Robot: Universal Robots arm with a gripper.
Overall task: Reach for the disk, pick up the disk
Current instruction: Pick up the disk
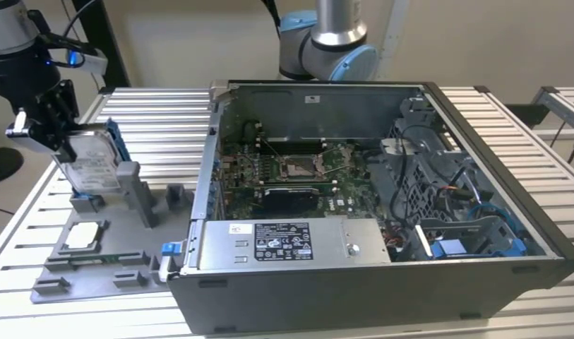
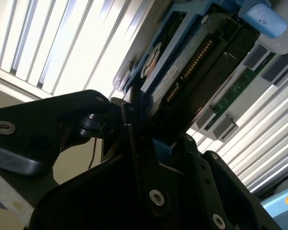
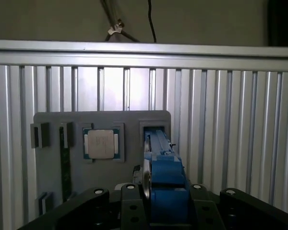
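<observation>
The disk, a silver drive with a white label in a blue carrier, stands on edge at the upright slot of the grey fixture plate at the exterior view's left. My gripper comes down on its upper edge, shut on the disk. In the first wrist view the blue carrier edge sits between the two black fingers. The second wrist view shows the disk's connector side held against a black finger. Whether its lower end rests in the slot is hidden.
A small silver square chip lies in a recess of the fixture plate, also visible as the chip. An open computer case stands to the exterior view's right on the slatted metal table. A second arm's base stands behind the case.
</observation>
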